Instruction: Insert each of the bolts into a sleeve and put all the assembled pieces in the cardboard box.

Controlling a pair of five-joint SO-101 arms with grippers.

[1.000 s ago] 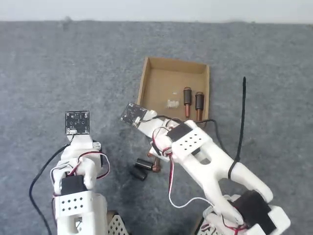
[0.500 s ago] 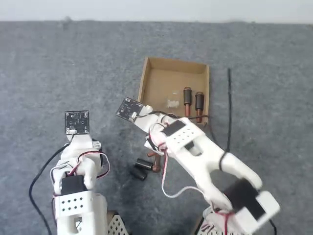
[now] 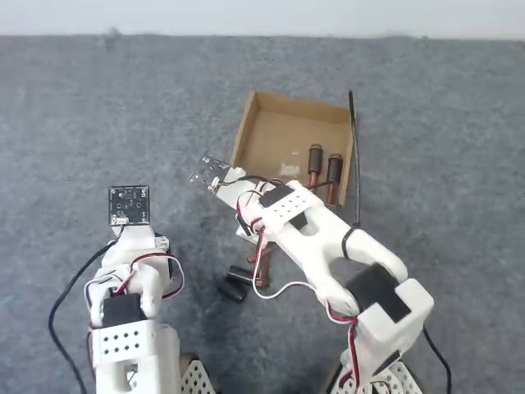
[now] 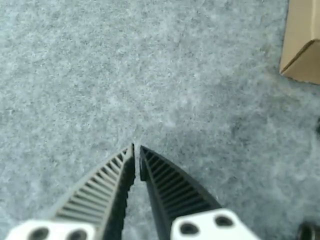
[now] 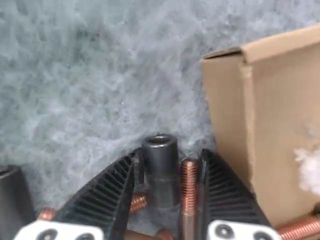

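The right tool straddles sleeve beside bolt.

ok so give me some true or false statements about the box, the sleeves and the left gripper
Two assembled pieces lie inside the cardboard box. True.
The left gripper holds a bolt. False: it is shut with nothing in it, over the bare carpet.
The cardboard box is tipped on its side. False: it sits with its open side up.
Dark sleeves lie on the carpet outside the box. True.
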